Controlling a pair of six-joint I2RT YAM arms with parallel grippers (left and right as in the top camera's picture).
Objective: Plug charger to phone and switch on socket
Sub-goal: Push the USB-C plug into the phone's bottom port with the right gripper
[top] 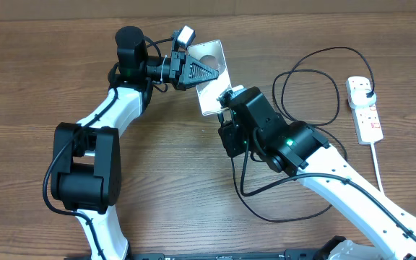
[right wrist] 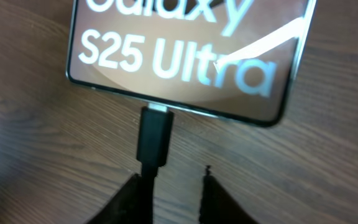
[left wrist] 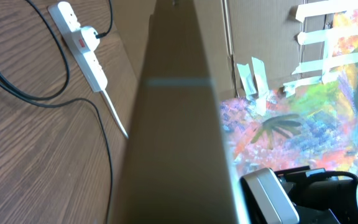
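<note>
The left wrist view is mostly blocked by the phone (left wrist: 173,124), seen edge-on as a blurred brown band, and no left fingers show there. To its right is a bright, smeared surface with pale tape strips that is hard to make out. The right wrist view cuts off the top of the phone's white lettering, leaving "S25 Ultra" readable. From overhead the right arm's wrist covers the phone's near end, and the slab's face glares pale grey. The phone is lifted off the table. The socket (top: 367,112) lies at the far right, well apart from both arms, with one plug seated in its far end. Its red switches are too small to read. Its white cord (top: 378,162) trails toward the near edge. The charger (right wrist: 152,140) has its connector tip pushed into the phone's bottom edge. Its black cable loops across the wood between the phone and the socket. The left gripper (top: 201,72) is clamped on the phone's far end, left of centre. The right gripper (right wrist: 174,186) sits just near of the connector with its fingers spread, and wood shows between them. The cable runs down against its left finger, ungrasped.
</note>
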